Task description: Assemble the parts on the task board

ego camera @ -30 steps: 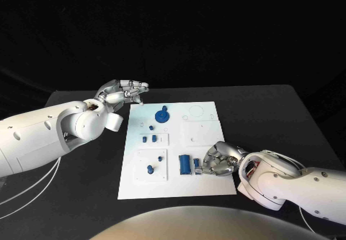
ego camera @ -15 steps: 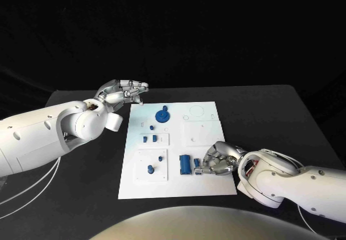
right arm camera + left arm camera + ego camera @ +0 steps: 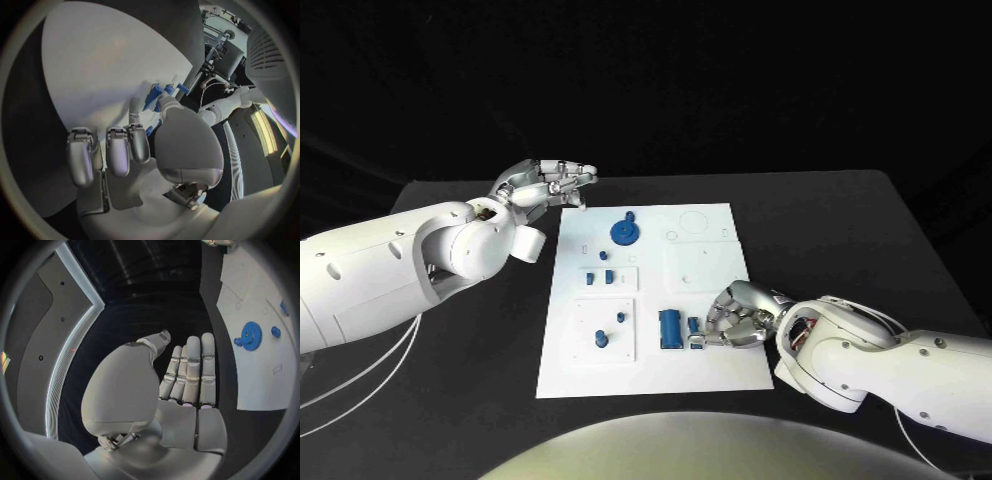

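The white task board (image 3: 661, 375) lies mid-table. A blue gear (image 3: 626, 232) sits at its far end, and the left wrist view also shows this gear (image 3: 251, 335). Small blue parts (image 3: 600, 277) stand in the middle recess, and others (image 3: 600, 338) in the near-left one. A blue block (image 3: 672, 327) lies near the board's near-right part with a small blue part (image 3: 694, 328) beside it. My right hand (image 3: 736, 320) is curled over the board, its thumb and a finger at that small part (image 3: 156, 96); the grip is unclear. My left hand (image 3: 542, 183) hovers off the board's far-left corner, holding nothing.
The black table (image 3: 848, 240) extends to the right of the board and on its left side (image 3: 488, 330). My left forearm (image 3: 401, 270) spans the table's left side. White outlined recesses (image 3: 697, 265) mark the board's right half.
My right hand is still at the small blue part beside the block. The left hand has not moved.
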You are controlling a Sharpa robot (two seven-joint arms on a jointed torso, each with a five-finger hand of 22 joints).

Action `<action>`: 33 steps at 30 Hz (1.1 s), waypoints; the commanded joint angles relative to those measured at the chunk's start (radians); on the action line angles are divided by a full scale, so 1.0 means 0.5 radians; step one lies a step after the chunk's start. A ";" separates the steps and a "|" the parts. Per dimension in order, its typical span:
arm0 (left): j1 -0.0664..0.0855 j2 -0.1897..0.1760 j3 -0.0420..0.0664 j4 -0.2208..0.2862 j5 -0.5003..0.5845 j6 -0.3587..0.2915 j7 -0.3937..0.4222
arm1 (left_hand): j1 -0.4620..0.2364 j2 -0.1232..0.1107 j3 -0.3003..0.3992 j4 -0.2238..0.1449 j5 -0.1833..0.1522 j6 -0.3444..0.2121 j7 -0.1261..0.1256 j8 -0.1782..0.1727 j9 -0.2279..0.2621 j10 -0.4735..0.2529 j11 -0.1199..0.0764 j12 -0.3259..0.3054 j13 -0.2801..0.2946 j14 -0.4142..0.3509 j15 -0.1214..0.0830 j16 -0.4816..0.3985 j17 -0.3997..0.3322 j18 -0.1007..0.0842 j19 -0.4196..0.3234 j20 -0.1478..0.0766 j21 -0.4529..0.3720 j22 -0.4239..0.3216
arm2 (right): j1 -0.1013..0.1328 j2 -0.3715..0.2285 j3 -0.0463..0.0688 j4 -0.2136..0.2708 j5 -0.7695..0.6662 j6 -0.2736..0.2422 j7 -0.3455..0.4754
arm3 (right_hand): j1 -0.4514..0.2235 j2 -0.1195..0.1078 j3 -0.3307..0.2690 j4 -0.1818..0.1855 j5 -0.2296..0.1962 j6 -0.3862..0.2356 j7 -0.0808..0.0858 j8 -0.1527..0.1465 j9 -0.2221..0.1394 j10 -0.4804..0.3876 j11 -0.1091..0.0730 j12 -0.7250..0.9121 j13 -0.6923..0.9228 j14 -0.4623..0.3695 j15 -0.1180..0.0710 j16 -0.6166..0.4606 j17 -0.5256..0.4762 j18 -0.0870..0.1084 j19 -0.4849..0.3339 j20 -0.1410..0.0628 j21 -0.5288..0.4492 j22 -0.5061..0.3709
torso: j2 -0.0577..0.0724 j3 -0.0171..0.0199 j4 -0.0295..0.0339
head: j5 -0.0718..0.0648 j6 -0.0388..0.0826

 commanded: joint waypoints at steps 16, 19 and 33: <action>0.001 0.004 0.001 0.004 -0.003 0.024 0.012 | -0.005 0.019 -0.011 0.004 0.002 -0.012 -0.002 0.012 0.003 -0.016 0.001 0.010 0.001 -0.015 -0.006 -0.002 -0.001 0.010 0.011 0.009 -0.013 -0.003 | -0.002 0.009 -0.001 -0.008 -0.050 -0.002 0.044 | 0.107 0.010 -0.074 0.009 0.007 0.007 0.007 -0.007 -0.012 0.142 0.000 0.013 0.405 0.162 -0.009 0.007 0.298 -0.014 0.181 -0.005 0.007 0.508 | 0.001 0.0013 0.000 | -0.003 0.000; 0.001 0.004 0.001 0.004 -0.003 0.023 0.013 | -0.005 0.019 -0.011 0.004 0.002 -0.012 -0.002 0.012 0.003 -0.016 0.001 0.010 0.001 -0.015 -0.006 -0.002 -0.001 0.010 0.011 0.009 -0.013 -0.003 | -0.001 0.005 -0.001 -0.004 -0.038 -0.051 0.067 | 0.096 0.020 -0.095 0.011 0.007 0.007 0.008 -0.008 -0.015 0.140 0.001 0.006 0.403 0.162 -0.008 0.006 0.296 -0.014 0.181 -0.004 0.006 0.508 | 0.001 0.0003 -0.001 | -0.002 0.000; -0.003 0.005 -0.009 0.007 0.048 -0.039 0.105 | -0.009 0.025 -0.015 0.021 0.002 -0.033 -0.004 0.023 0.001 -0.012 0.001 0.039 0.003 -0.075 -0.001 -0.052 -0.022 0.009 -0.019 0.014 -0.063 -0.028 | 0.181 -0.029 0.013 -0.187 0.939 -0.402 0.822 | 0.299 0.128 -0.274 -0.012 0.010 -0.207 0.104 -0.143 -0.085 -0.019 0.084 -0.416 0.226 0.096 0.059 -0.131 0.023 0.083 -0.026 0.054 -0.453 0.369 | -0.031 -0.0240 -0.009 | -0.003 0.026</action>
